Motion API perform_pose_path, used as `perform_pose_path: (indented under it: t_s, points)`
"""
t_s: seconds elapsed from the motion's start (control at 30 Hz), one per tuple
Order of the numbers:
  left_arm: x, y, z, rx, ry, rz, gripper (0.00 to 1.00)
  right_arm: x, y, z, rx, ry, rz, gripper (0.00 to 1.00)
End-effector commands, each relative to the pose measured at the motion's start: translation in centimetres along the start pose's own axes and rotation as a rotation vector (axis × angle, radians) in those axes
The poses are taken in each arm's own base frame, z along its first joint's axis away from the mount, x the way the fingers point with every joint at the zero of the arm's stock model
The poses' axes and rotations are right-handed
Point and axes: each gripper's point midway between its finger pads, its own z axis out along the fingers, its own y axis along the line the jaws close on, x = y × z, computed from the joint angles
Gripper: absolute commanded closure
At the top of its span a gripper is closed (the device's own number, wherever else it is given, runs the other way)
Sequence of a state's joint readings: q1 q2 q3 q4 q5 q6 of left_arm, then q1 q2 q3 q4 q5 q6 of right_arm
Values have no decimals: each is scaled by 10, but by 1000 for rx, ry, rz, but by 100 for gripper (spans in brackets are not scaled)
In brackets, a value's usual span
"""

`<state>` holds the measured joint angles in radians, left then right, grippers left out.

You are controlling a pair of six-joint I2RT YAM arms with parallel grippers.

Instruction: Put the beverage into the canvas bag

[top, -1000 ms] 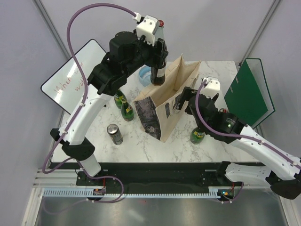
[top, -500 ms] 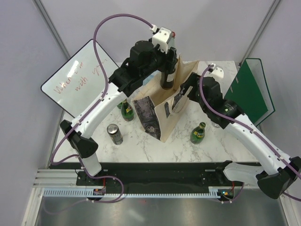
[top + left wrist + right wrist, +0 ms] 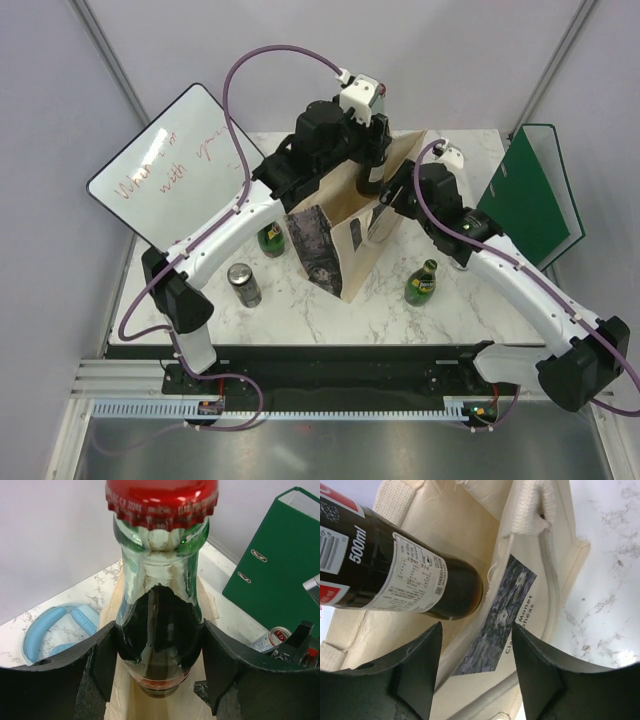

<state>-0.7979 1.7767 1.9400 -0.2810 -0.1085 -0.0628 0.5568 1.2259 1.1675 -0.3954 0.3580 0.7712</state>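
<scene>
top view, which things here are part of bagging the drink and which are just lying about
Job: red-capped dark bottle, canvas bag.
Lying about: green bottle right of the bag, green bottle left of it, can, whiteboard, green binder, blue headphones.

Marble counter [image 3: 290, 315]: canvas bag [image 3: 345, 250] upright mid-counter, green bottle [image 3: 269, 240] and can [image 3: 243, 285] left, second green bottle [image 3: 423, 282] right, blue headphones [image 3: 57, 630] behind.

Top camera looks down from behind onto the whole desk [image 3: 300, 300]. Both wrist cameras sit close, facing the bottle [image 3: 160, 630] over the bag [image 3: 455, 530]; all views share these.
</scene>
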Motion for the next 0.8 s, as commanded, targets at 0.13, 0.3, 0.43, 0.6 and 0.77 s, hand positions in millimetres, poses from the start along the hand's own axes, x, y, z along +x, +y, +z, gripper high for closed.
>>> perform_pose_path:
  t_s: [0.13, 0.3, 0.43, 0.6, 0.77]
  points:
    - [-107, 0, -35, 2, -421, -76, 98, -10, 9, -5, -73, -26, 24, 89]
    - [-76, 4, -24, -17, -393, -68, 98, -15, 11, -19, -111, -37, 7, 100]
    - [-59, 2, -15, -5, -377, -74, 98, -13, 20, -26, -169, -15, -9, 100]
    - [-52, -1, -6, 5, -395, -75, 98, -7, 19, -27, -184, -4, -11, 100]
    - [-57, -4, 7, 8, -423, -76, 98, -1, 20, -28, -212, 8, -1, 100]
